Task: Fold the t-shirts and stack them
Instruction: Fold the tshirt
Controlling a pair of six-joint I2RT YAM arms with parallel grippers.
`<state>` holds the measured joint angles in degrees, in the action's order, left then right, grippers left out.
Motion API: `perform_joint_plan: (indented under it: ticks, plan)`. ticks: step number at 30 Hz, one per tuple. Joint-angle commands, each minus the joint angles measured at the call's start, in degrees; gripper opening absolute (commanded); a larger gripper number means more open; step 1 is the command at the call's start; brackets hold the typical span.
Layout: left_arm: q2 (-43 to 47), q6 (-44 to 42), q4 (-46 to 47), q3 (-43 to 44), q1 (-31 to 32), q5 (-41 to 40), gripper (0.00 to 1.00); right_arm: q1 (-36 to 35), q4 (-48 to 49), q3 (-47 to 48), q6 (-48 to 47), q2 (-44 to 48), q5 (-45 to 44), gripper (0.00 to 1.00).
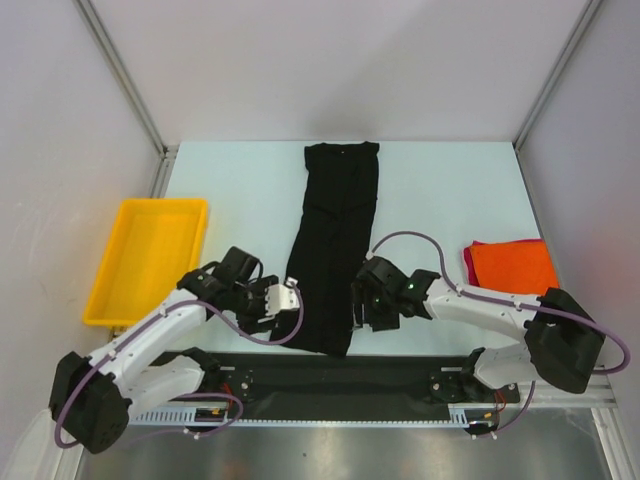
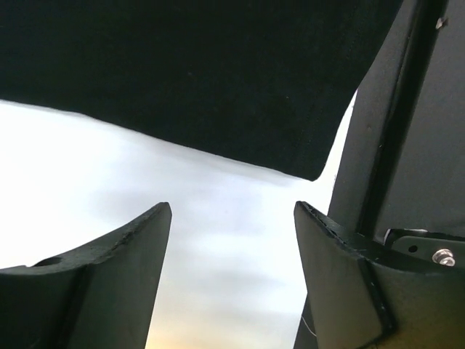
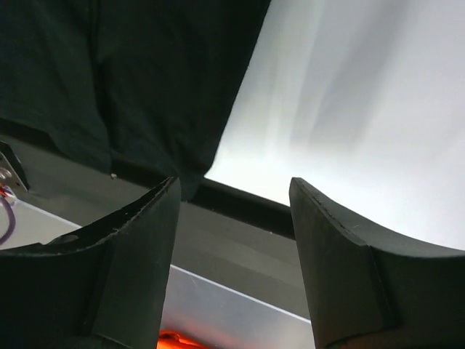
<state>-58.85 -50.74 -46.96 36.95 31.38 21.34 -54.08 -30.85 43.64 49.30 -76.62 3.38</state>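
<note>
Just ahead of left fingers [image 2: 116, 280], black t-shirt [image 2: 203, 73], seemingly apart.

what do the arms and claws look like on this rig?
The left arm and right arm have white links, black joints and bases, and looping purple cables. The left claw and right claw each have two black, wedge-shaped fingers.

Black t-shirt [image 1: 335, 245] folded lengthwise, orange stack [image 1: 512, 265] right
</note>
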Motion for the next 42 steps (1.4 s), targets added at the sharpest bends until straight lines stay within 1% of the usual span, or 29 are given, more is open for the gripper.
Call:
perform_joint_plan:
  ticks: [1,2,5,7,9,11,13,15,17,18,19,20,21,23,24,26,27,29,30,31,32,33,34,35,36,40,42]
  plan:
    - [4.9,2.1,-1.0,-1.0,0.1,1.2,0.75,-0.2,6.0,0.2,1.3,-1.2,-1.5,0.66]
    - [7.2,2.6,-1.4,-1.3,0.1,0.3,0.75,-0.3,7.0,0.3,1.2,-2.0,-1.1,0.65]
    - [10.7,3.9,-1.6,-2.4,0.1,-1.2,0.75,-0.8,8.5,0.5,2.3,-4.9,1.0,0.62]
    - [13.5,3.8,-1.9,-3.4,0.1,-1.2,0.75,-2.4,9.9,-0.9,3.6,-5.0,0.8,0.58]
    - [15.6,2.4,-2.2,-4.7,0.2,-1.4,0.76,-4.3,11.6,-3.0,6.1,-4.4,0.2,0.57]
    - [16.2,1.4,-2.1,-5.2,0.1,-1.4,0.77,-5.1,13.4,-3.4,7.2,-4.3,-1.0,0.57]
    - [16.1,1.5,-1.6,-5.3,0.2,-1.4,0.77,-5.5,12.7,-2.3,7.4,-5.6,-1.8,0.57]
    - [15.2,1.9,-1.1,-4.9,0.1,-1.2,0.77,-5.8,14.8,-2.7,7.7,-6.5,-0.6,0.56]
    - [14.7,2.3,-0.3,-4.6,0.2,-1.0,0.77,-5.8,16.1,-3.7,8.0,-8.3,0.7,0.53]
    - [14.6,2.4,-0.2,-4.4,0.1,-0.9,0.77,-5.5,16.4,-3.9,8.2,-8.9,1.3,0.46]
    - [14.3,2.7,0.0,-4.4,0.1,-0.8,0.77,-5.2,16.3,-4.3,8.4,-9.2,1.3,0.36]
    - [14.4,3.0,0.0,-4.4,0.1,-0.4,0.77,-4.9,16.1,-4.7,8.5,-9.1,1.2,0.26]
    - [14.5,2.9,-0.1,-4.4,0.1,0.1,0.76,-4.5,16.1,-5.2,8.9,-8.6,0.9,0.12]
    - [14.7,2.6,-0.2,-4.4,0.1,2.2,0.75,-2.8,15.9,-6.9,9.0,-7.1,0.8,0.02]
    - [14.9,2.2,-0.3,-4.6,0.2,3.0,0.75,-1.9,15.0,-7.4,8.8,-5.3,0.5,0.0]
    - [14.8,1.3,0.7,-4.7,0.3,4.8,0.72,0.6,13.2,-8.6,7.9,-2.9,0.2,0.0]
    - [14.6,1.1,1.4,-4.8,0.3,5.1,0.71,1.5,10.7,-9.1,7.2,-0.5,0.0,0.0]
    - [13.9,0.0,3.4,-4.7,1.5,6.2,0.65,3.4,8.5,-10.4,5.4,2.3,0.1,0.0]
    - [13.5,-0.5,4.1,-4.7,2.5,6.2,0.64,4.9,7.6,-12.5,5.0,4.2,1.1,0.0]
    - [13.3,-1.9,5.8,-4.8,5.6,5.8,0.63,5.7,7.4,-13.7,4.9,7.1,1.7,0.0]
    - [13.1,-2.5,7.0,-5.0,7.7,3.6,0.63,6.2,7.2,-14.7,5.2,8.5,2.3,0.0]
    - [12.7,-3.3,8.3,-5.9,10.2,2.3,0.64,6.4,7.3,-16.5,5.5,9.6,2.9,0.0]
    - [12.5,-5.1,11.0,-6.5,14.9,0.9,0.67,6.3,7.6,-17.3,5.5,11.1,3.0,0.0]
    - [12.3,-6.3,12.3,-7.1,17.0,-1.0,0.69,6.2,8.2,-17.9,6.1,11.7,3.3,0.0]
    - [11.6,-7.4,13.5,-8.3,20.7,-1.5,0.69,5.8,9.7,-18.7,6.4,11.8,4.0,0.0]
    - [8.2,-11.3,21.1,-10.5,26.7,-2.4,0.72,5.1,11.3,-18.4,7.6,11.2,4.6,0.0]
    - [7.0,-13.1,22.6,-11.7,29.5,-2.0,0.72,5.0,11.4,-18.5,7.9,11.6,4.8,0.0]
